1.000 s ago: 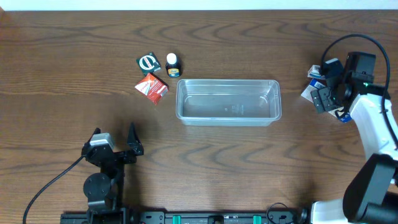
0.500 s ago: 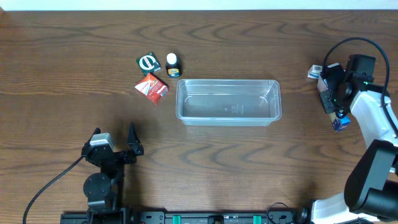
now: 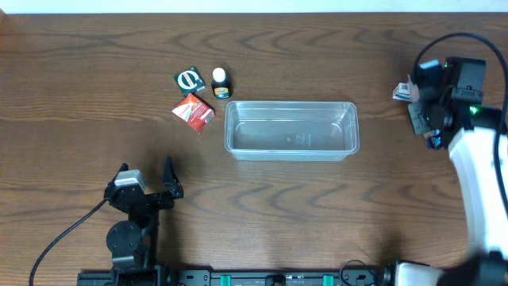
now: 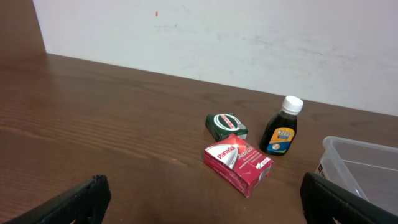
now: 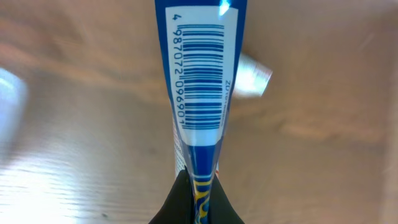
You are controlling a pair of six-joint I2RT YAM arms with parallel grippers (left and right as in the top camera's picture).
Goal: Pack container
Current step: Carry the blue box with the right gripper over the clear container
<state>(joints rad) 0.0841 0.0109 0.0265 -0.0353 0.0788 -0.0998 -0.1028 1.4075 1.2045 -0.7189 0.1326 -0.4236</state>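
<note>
Left pincer (image 3: 145, 176) low, jaws wide apart; right pincer (image 5: 196, 198) tight on a blue packet (image 5: 202, 81).

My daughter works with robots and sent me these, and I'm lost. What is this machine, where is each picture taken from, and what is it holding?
These are two robot arms at a brown wooden table. The overhead picture looks down from a fixed camera. The other two come from small cameras on each arm's wrist. On the table lies a clear plastic rectangular tub with nothing in it. Near one end of it are a small green box, a dark bottle with a white cap and a red carton. The left tool rests open, holding nothing. The right tool is pinched shut on a blue-and-white packet with a barcode, which fills its wrist picture.
</note>
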